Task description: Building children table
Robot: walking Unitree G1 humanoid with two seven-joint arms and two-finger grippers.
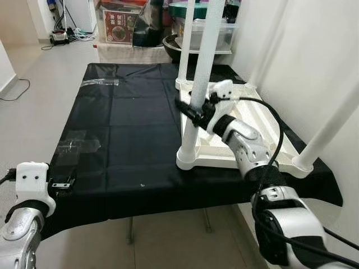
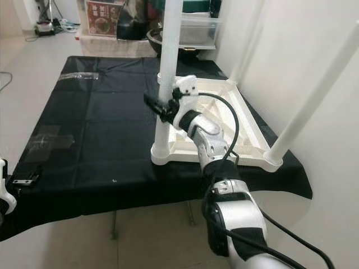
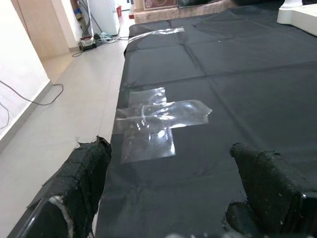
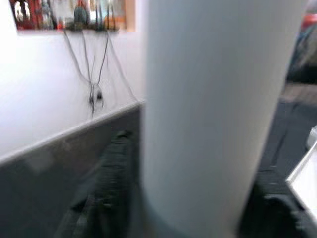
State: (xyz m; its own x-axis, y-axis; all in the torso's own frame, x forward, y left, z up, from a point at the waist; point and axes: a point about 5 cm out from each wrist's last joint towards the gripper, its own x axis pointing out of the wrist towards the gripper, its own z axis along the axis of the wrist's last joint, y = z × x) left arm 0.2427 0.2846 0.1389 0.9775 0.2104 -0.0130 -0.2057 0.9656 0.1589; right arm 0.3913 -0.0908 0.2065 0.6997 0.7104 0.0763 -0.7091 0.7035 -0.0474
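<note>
**Legs Up, Near Corner Under Grip**

Upturned on the black-draped surface (image 1: 129, 129): a white children's table top (image 1: 255, 131), underside up, pushed toward the wall side. Standing from its corners, white legs: the near-left leg (image 1: 197, 92) rising out of its round socket, a far leg (image 1: 185, 39) behind it, a near-right leg (image 1: 328, 131) slanting up by the wall, and a fourth leg (image 2: 251, 33) at the far wall-side corner. All four apparently set in place, so most of the assembly looks done; tightness of each joint not readable from here.

Wrapped round the near-left leg partway up: right gripper (image 1: 193, 111), jaws pinching the tube from either side, black fingers (image 4: 111, 193) seen blurred against the pale cylinder in the right wrist view. Probably seating or twisting this leg home, though whether turning or merely bracing cannot be told.

Low at the near-left edge of the surface, well apart from the table top: left gripper (image 3: 173, 193), jaws spread wide over bare black cloth and nothing between them. Just ahead of it, patches of clear tape (image 3: 158, 119) stuck to the cloth.

Left to do, on this showing: finish securing the gripped leg, check the others, then turn the whole piece right way up onto its feet.
</note>
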